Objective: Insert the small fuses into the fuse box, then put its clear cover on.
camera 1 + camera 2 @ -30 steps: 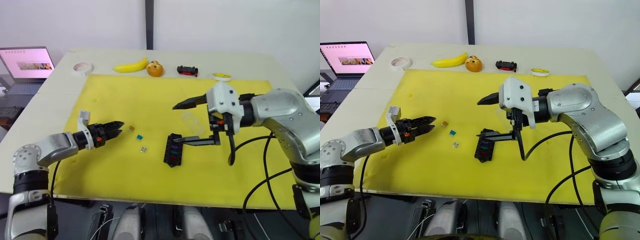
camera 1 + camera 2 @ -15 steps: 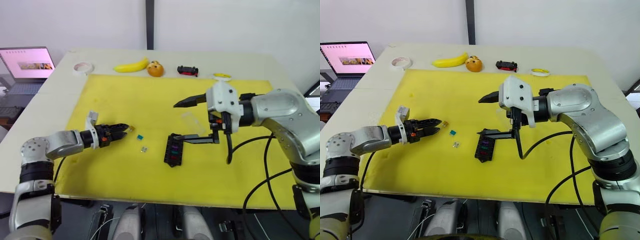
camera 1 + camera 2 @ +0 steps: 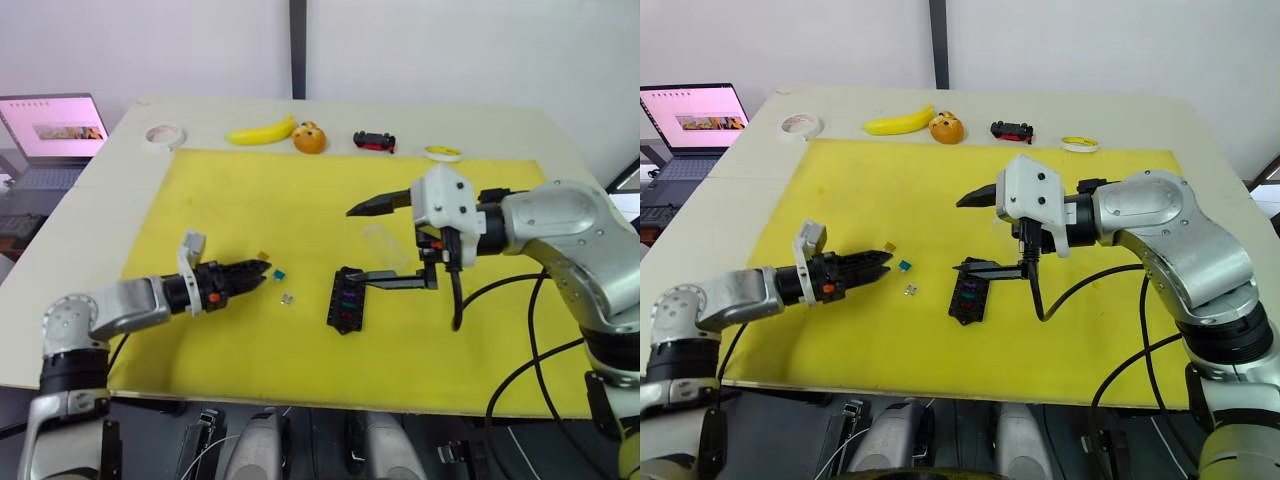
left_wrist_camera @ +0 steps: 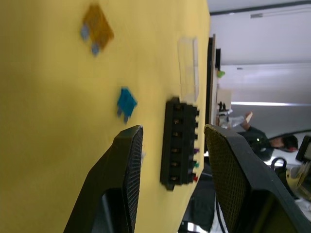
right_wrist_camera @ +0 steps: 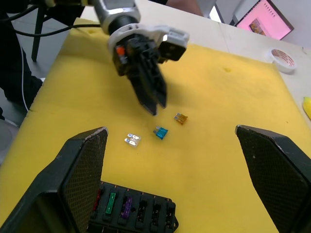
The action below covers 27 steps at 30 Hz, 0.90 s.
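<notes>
My left hand (image 3: pixel 262 272) hangs open beside the teal fuse (image 3: pixel 281 272) on the yellow mat (image 3: pixel 300 190). My right hand (image 3: pixel 355 247) is spread wide over the fuse box (image 3: pixel 346 301).

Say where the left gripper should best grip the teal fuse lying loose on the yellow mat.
The teal fuse lies flat, plastic head at one end, two blades at the other. The left gripper is probably best coming straight down, pinching the head's narrow edges and leaving the blades free for the fuse box.
</notes>
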Each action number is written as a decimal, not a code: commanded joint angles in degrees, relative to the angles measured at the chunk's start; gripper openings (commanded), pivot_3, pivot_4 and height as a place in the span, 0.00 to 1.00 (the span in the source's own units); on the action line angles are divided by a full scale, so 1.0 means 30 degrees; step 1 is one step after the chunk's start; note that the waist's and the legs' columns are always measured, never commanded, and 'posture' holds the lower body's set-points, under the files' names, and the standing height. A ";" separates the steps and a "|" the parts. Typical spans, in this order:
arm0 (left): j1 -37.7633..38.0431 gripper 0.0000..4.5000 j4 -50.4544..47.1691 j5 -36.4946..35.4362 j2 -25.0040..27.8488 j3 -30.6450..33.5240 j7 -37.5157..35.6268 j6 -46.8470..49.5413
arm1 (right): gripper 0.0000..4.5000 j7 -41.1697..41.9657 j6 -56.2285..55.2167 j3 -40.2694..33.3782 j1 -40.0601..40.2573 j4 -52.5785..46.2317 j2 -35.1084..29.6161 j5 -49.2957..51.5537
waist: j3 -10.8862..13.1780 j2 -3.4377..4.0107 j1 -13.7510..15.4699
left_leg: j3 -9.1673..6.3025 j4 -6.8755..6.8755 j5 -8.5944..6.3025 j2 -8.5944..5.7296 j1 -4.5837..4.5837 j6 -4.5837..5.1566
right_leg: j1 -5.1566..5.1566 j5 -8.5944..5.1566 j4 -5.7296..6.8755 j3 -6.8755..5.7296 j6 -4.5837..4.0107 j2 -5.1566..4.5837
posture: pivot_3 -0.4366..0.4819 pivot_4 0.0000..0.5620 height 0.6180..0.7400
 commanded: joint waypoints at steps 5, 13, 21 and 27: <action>0.1688 0.47 -0.3124 -0.0442 -0.0720 -0.0416 0.0419 -0.1022 | 1.00 -0.0200 -0.0009 -0.0167 -0.0148 -0.0577 0.0183 0.0174 | 0.0000 0.0000 0.0022 | 0.0000 -0.0001 0.0001 0.0001 0.0001 -0.0001 | 0.0001 -0.0007 -0.0004 0.0002 -0.0016 -0.0003 | 0.48 0.27 0.98; 0.2410 0.47 -0.4010 -0.0442 -0.0992 -0.0736 0.1325 -0.1756 | 1.00 -0.0349 0.0233 -0.0260 -0.0058 -0.0786 0.0139 0.0290 | 0.0000 0.0000 0.0022 | 0.0005 -0.0003 -0.0001 -0.0002 -0.0003 0.0003 | 0.0001 -0.0008 -0.0017 0.0004 -0.0017 -0.0002 | 0.48 0.27 0.98; 0.3176 0.47 -0.4900 -0.0442 -0.1284 -0.1131 0.1775 -0.2274 | 1.00 -0.0452 0.0195 -0.0241 -0.0103 -0.0744 0.0220 0.0214 | 0.0000 0.0001 0.0021 | 0.0007 -0.0006 -0.0002 -0.0002 -0.0002 0.0005 | 0.0002 -0.0009 -0.0021 0.0003 -0.0018 0.0003 | 0.48 0.27 0.98; 0.3442 0.47 -0.5193 -0.0442 -0.1327 -0.1334 0.1823 -0.2314 | 1.00 -0.0474 0.0191 -0.0254 -0.0084 -0.0775 0.0161 0.0208 | 0.0000 0.0001 0.0022 | 0.0009 -0.0006 -0.0003 -0.0004 -0.0002 0.0007 | 0.0005 -0.0009 -0.0025 0.0002 -0.0018 0.0006 | 0.48 0.27 0.98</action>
